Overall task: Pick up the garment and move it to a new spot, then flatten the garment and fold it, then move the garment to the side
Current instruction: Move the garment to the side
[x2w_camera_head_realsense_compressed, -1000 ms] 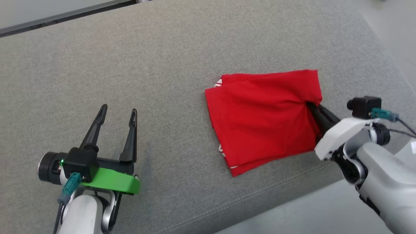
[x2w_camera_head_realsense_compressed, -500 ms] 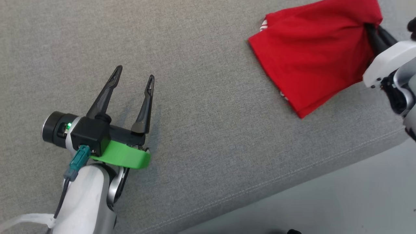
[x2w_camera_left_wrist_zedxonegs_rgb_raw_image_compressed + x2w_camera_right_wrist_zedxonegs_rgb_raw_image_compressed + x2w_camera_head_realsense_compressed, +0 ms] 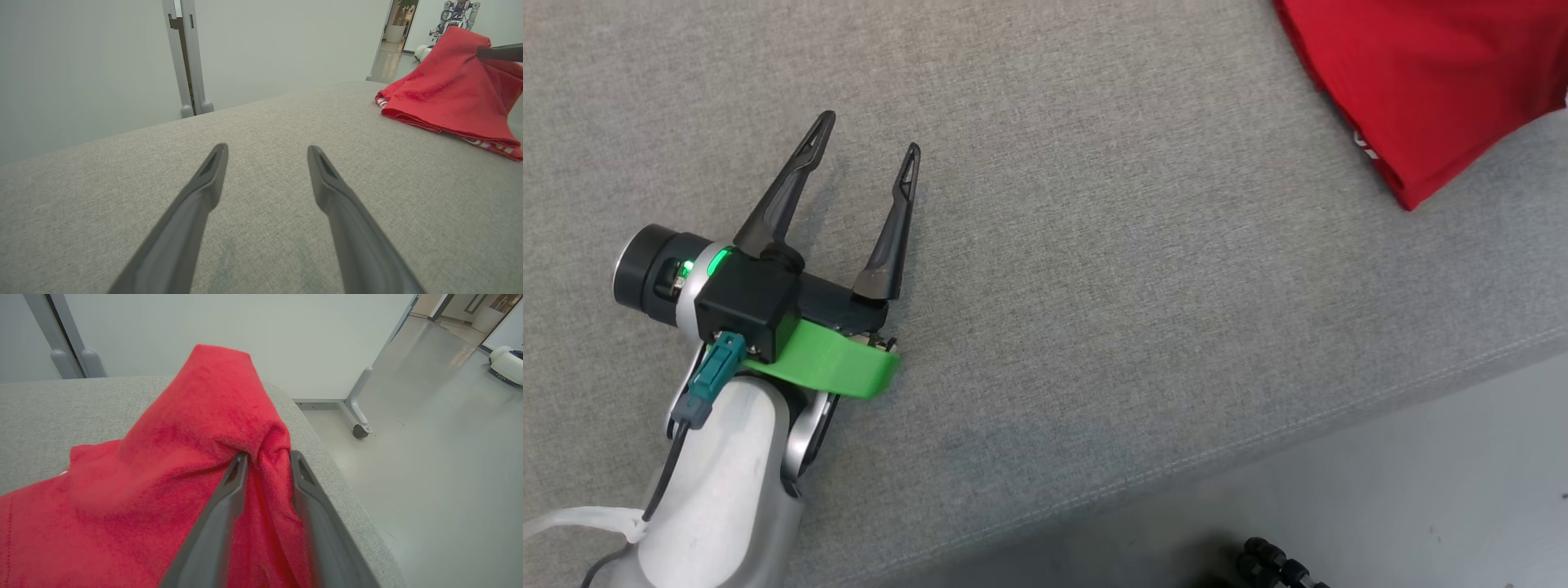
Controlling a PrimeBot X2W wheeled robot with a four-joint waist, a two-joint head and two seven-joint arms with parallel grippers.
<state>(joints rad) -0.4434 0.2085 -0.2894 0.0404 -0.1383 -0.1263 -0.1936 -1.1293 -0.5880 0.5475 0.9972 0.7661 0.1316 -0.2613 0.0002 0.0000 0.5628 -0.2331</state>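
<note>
Right fingers [image 3: 227, 498], garment [image 3: 184, 449] fold between them

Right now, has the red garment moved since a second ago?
Yes. The garment lies farther from the cushion's front seam than before; the camera shifted too.

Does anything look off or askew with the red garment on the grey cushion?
The folded red garment is not flat. One edge is pulled up into a peak, pinched by the right gripper, near a corner of the grey cushion.

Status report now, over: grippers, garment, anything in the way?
Left gripper open, low over grey cushion. Right gripper pinching a raised fold of the red garment. Garment folded, near cushion's edge. No obstacle seen.
</note>
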